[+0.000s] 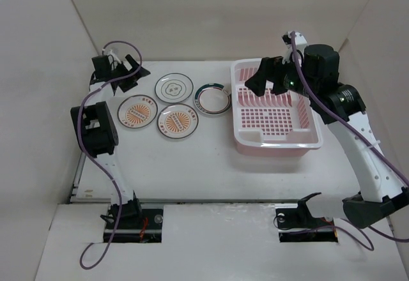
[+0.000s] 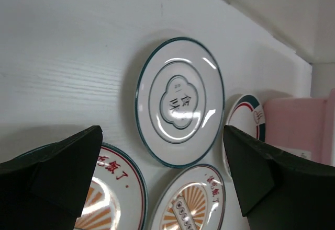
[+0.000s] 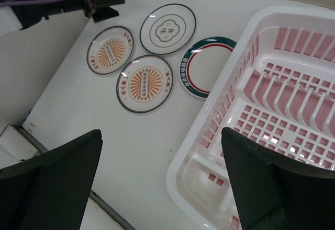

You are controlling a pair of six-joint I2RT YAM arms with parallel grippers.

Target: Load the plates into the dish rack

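Dish rack (image 1: 278,145) partly hidden beneath right arm (image 1: 362,139).

A: Left gripper (image 2: 162,130) spread wide, nothing between the dark fingers (image 2: 57,183).
B: And underneath?
A: The ringed plate (image 2: 180,102) lies flat on the white table (image 2: 68,57), dead centre. At the bottom edge, the left sunburst plate (image 2: 112,198) and the middle sunburst plate (image 2: 191,206), both cut off.
B: Right side?
A: The green-rimmed plate (image 2: 245,116), partly hidden behind a finger, and just beyond it the pink dish rack (image 2: 298,125).
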